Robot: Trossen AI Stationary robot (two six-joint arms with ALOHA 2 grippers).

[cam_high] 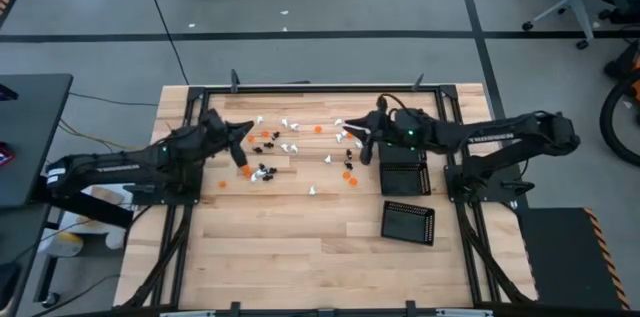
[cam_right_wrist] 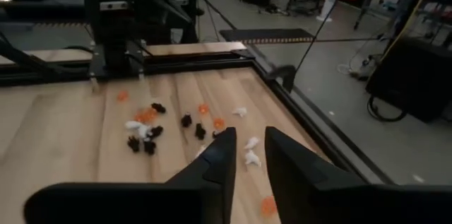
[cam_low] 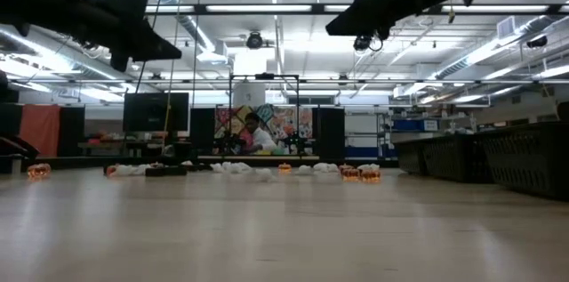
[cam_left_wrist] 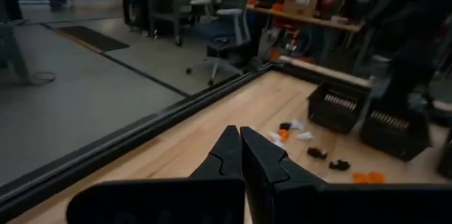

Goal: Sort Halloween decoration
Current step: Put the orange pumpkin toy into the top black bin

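Note:
The Halloween decoration is a scatter of tiny white, orange and black pieces [cam_high: 290,152] lying on the wooden table between my two grippers. They show in the low view as a far row [cam_low: 267,169], and in both wrist views [cam_left_wrist: 311,146] [cam_right_wrist: 152,128]. My left gripper [cam_high: 246,133] is shut and empty, raised above the left end of the scatter; it also shows in its wrist view [cam_left_wrist: 241,146]. My right gripper [cam_high: 354,138] is open and empty, raised above the right end of the scatter; white pieces [cam_right_wrist: 250,152] lie on the table beyond its fingertips [cam_right_wrist: 247,155].
Three black perforated trays stand on the table's right side, two by the right arm and one [cam_high: 408,222] nearer the front. A black metal frame [cam_high: 300,88] borders the table. Bare wood [cam_high: 290,247] lies in the near half.

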